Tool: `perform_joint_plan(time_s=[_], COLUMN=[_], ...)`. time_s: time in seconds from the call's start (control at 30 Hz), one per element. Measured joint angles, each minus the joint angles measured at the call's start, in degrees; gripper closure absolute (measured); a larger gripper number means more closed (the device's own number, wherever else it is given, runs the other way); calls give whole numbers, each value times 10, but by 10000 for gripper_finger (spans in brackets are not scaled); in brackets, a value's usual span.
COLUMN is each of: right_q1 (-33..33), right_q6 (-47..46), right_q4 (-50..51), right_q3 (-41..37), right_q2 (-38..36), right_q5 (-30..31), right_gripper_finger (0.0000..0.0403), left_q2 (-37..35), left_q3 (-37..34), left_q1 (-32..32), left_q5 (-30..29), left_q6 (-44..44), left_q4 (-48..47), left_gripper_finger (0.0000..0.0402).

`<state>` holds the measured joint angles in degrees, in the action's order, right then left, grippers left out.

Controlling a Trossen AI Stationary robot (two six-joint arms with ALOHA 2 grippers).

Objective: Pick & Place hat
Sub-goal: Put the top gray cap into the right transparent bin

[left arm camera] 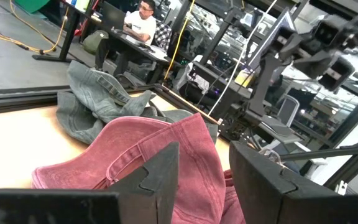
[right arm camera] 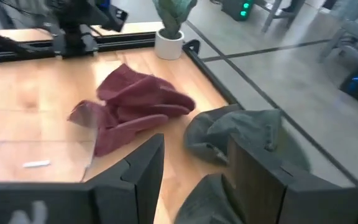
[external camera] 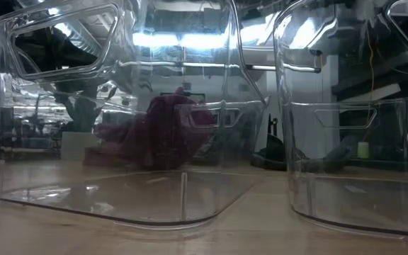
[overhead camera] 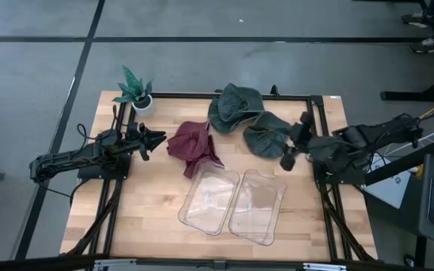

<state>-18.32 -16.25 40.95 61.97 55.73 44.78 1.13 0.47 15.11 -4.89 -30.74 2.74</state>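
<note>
Clear plastic first: two empty see-through bins (overhead camera: 232, 202) sit side by side at the near edge of the wooden table (overhead camera: 149, 203), and I'd guess that's where a hat ends up.

Behind them lies the maroon hat (overhead camera: 194, 148), crumpled, one corner just touching the left-hand bin's far rim. The left gripper (overhead camera: 155, 139) hovers just beside it, fingers parted with nothing between them, pointed right at the cloth. In the wrist view the hat (left arm camera: 148, 155) fills the gap ahead of the fingers (left arm camera: 160, 177), so the line-up looks decent.

If I'm reading the step right, it's the right arm's approach for the grab of a grey-green hat. Tip: go for a thick fold or the brim, not a single flat layer, and push down enough that the fabric bunches between the jaws before closing. Floppy cloth slips out easily otherwise.

Farther back, two grey-green hats (overhead camera: 247, 119) lie overlapping. The right gripper (overhead camera: 294, 147) is moving through the air by the nearer one, also parted and empty. A small potted plant (overhead camera: 136, 92) stands in the far left corner, well clear.
</note>
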Motion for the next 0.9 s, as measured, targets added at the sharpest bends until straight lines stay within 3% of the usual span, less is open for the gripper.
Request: perform_joint_plan(time_s=[0.43, 0.53, 0.73, 0.9], right_q1=[79, 94, 126, 153], right_q6=[-21, -122, -367, -415], right_q4=[25, 24, 16, 33], right_q3=[135, 146, 149, 149], right_q2=[182, 206, 237, 250], right_q5=[-9, -82, -345, -368], right_gripper_finger=[225, 225, 225, 225], left_q2=[0, 0, 0, 0], left_q3=[0, 0, 0, 0], left_q1=[0, 0, 0, 0], left_q5=[0, 0, 0, 0], left_q6=[0, 0, 0, 0], left_q4=[0, 0, 0, 0], left_gripper_finger=[265, 265, 265, 265])
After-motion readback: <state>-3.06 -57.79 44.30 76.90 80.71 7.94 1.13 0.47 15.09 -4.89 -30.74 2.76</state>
